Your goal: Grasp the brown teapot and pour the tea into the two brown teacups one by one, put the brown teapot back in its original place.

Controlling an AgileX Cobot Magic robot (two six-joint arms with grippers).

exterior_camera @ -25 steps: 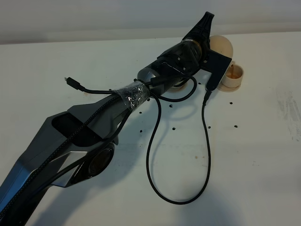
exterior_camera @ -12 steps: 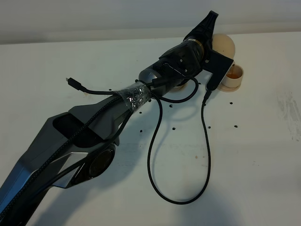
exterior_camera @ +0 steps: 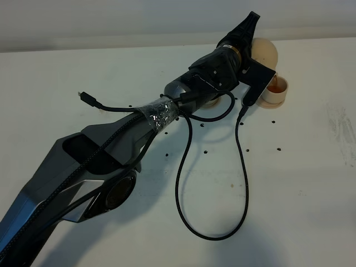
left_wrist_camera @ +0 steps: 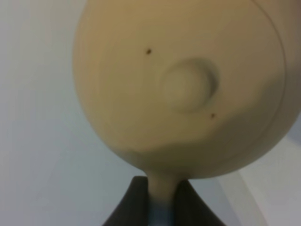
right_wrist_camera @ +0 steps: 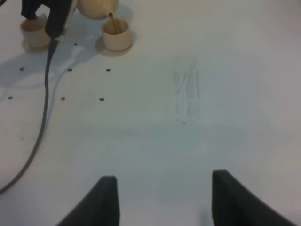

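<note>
Pouring: brown teapot (exterior_camera: 265, 52) tipped over a teacup (exterior_camera: 276, 89)
From above, the left gripper (exterior_camera: 248, 30) holds it at the table's (exterior_camera: 311, 183) far side. Left wrist: jaws clamped on its handle (left_wrist_camera: 161, 187). Right wrist: the right gripper (right_wrist_camera: 162, 190) gapes empty, well away from both.

tan brown teapot (exterior_camera: 265, 52) tilted, pouring into teacup (exterior_camera: 277, 92)

I see a white bench (exterior_camera: 311, 183) dotted with small dark specks (exterior_camera: 206, 151); a faint scuffed smear (right_wrist_camera: 188, 94) lies ahead of the right claw (right_wrist_camera: 163, 197), and a pale grey wall (exterior_camera: 111, 22) rises beyond the bench's far edge
</note>
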